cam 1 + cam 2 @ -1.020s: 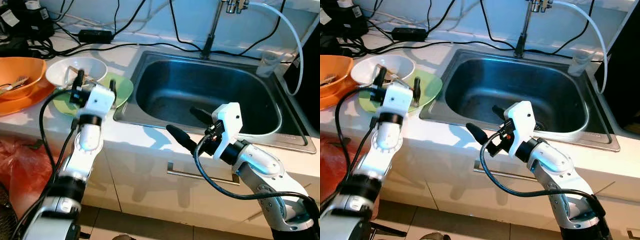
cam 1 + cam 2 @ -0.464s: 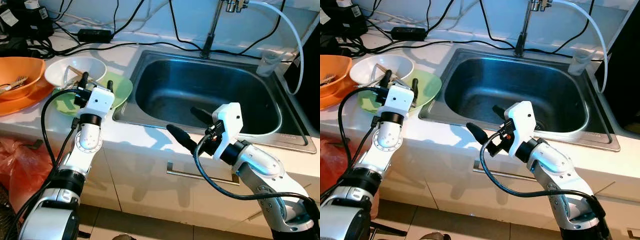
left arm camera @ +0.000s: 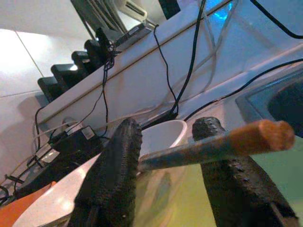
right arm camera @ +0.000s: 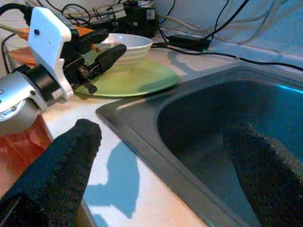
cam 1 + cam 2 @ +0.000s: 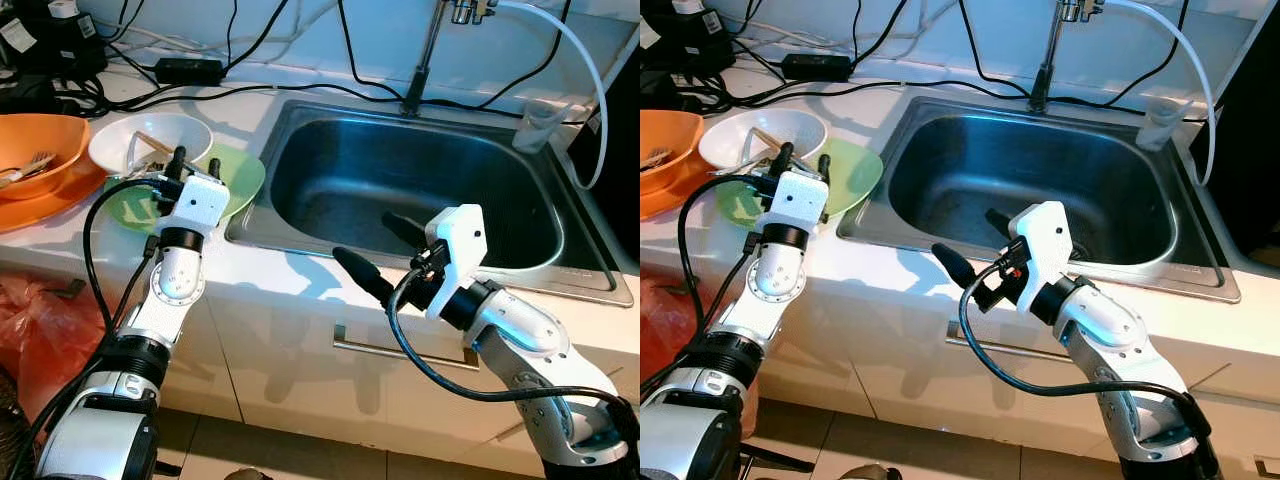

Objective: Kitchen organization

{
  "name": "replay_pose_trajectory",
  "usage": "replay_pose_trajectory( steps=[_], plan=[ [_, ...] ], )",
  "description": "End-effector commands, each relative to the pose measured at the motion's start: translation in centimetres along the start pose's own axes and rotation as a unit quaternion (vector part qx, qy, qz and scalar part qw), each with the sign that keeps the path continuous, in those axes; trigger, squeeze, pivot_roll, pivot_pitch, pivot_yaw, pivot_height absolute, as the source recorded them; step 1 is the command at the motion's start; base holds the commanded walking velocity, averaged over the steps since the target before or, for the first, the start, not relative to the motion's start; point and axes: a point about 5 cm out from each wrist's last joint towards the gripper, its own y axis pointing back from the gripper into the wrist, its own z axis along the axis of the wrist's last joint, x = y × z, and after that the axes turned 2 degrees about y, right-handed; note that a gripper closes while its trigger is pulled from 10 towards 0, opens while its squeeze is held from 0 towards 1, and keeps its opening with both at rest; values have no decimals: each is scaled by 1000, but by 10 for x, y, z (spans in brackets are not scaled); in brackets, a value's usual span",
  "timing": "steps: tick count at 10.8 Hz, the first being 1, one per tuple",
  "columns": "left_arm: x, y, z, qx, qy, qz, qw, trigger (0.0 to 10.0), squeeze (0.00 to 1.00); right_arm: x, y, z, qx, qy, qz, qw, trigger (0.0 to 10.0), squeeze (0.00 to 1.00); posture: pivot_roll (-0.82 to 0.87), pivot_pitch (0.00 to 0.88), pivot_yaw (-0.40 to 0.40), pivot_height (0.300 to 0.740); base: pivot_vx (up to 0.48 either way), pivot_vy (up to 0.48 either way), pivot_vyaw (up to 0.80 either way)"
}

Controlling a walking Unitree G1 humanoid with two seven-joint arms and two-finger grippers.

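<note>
Currently the left arm is reaching up from below the counter edge, forearm near upright, with the left gripper (image 5: 194,162) sitting over the green plate (image 5: 240,180) and just in front of the white bowl (image 5: 150,143). Its two black fingers (image 3: 111,175) are standing apart, and a thin stick (image 3: 208,145) with a brownish rounded tip is crossing between them at an angle; I cannot tell whether the pads are actually pinching it. The finger pads are looking rough and pebbled, matte rubber.

The right arm is bending at the elbow in front of the cabinet, wrist turned toward the sink (image 5: 415,190). The right gripper (image 5: 378,250) is hanging wide open, gripping nothing: one finger is poking out over the white counter lip, the other over the basin.

The bowl is glossy white, round and deep, resting on the flat pale-green plate, which is overlapping the sink's left rim. More sticks are leaning inside the bowl. An orange bowl (image 5: 45,150) is sitting left of it on an orange tray, with utensils inside.

The sink is brushed steel, rectangular with rounded corners, a faucet (image 5: 430,45) rising at its back edge. A clear hose (image 5: 585,70) is arcing to the right, beside a small clear cup (image 5: 536,125). Black cables (image 5: 200,70) are trailing across the white counter behind.
</note>
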Motion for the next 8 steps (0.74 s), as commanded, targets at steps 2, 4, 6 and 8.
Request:
replay_pose_trajectory(
  steps=[2,4,6,8],
  plan=[
    [-1,-4,3,-9,-1,3,1000,0,0,1,2,1,-2,6,-5,1000,10000,0,-34,47,-29,740,0,0,0],
    [-2,-5,4,-11,1,1,1000,0,0,0,3,0,-1,7,-7,1000,10000,0,-37,46,-29,740,0,0,0],
    [-2,-5,3,-10,2,1,1000,0,0,0,3,0,-1,8,-6,1000,10000,0,-36,44,-33,740,0,0,0],
    [-1,-5,6,-17,3,4,1000,0,0,-1,2,1,-2,11,-6,1000,10000,0,-34,40,-35,740,0,0,0]
  ],
)
